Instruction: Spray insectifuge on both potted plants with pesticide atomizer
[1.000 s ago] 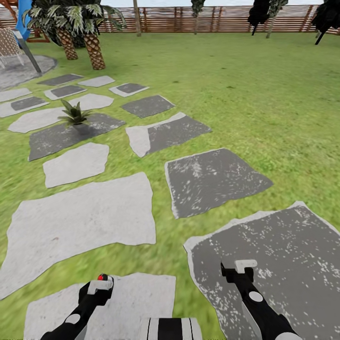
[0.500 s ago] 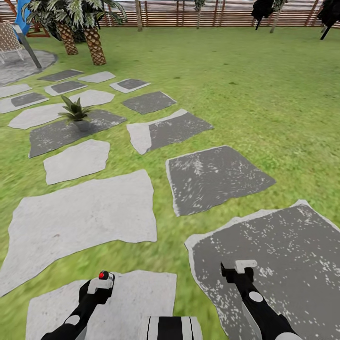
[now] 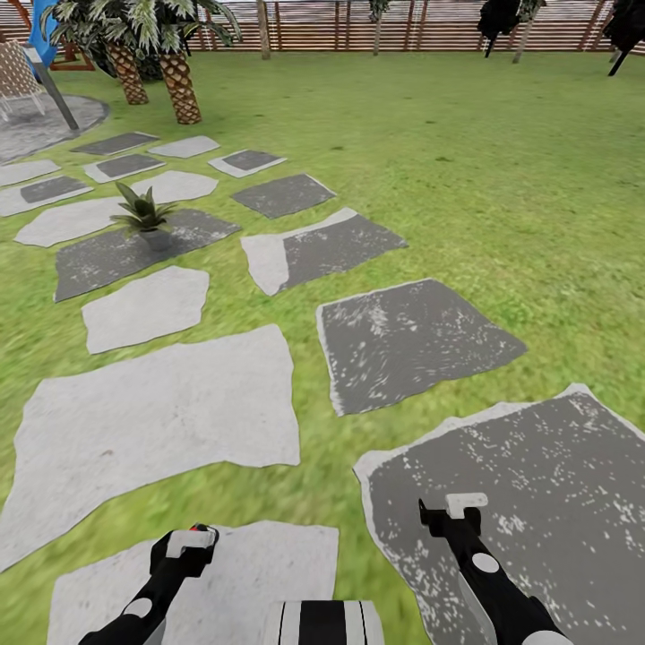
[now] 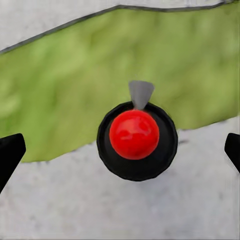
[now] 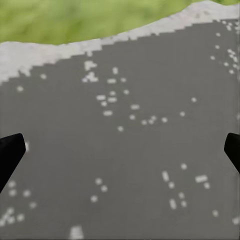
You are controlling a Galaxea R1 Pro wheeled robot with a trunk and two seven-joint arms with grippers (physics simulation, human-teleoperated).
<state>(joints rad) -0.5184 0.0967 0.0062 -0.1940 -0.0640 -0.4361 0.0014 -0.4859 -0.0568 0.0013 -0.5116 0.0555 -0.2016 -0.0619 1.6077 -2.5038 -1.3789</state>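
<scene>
While both white-tipped black grippers — left [image 3: 191, 541], right [image 3: 466, 504] — hang spread wide over stepping stones [image 3: 161, 417], one small green-leaved potted plant [image 3: 143, 212] sits far ahead on dark slab [image 3: 107, 255]

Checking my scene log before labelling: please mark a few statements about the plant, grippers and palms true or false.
1. The small green-leaved potted plant stands on a dark grey stepping stone. True.
2. The black right gripper grips a bottle. False: its fingers are spread with nothing between them, over speckled stone.
3. A red-capped black round atomizer sits between the black left gripper's spread fingers, untouched. True.
4. The scaly-trunked palms stand at far right. False: far left.
</scene>
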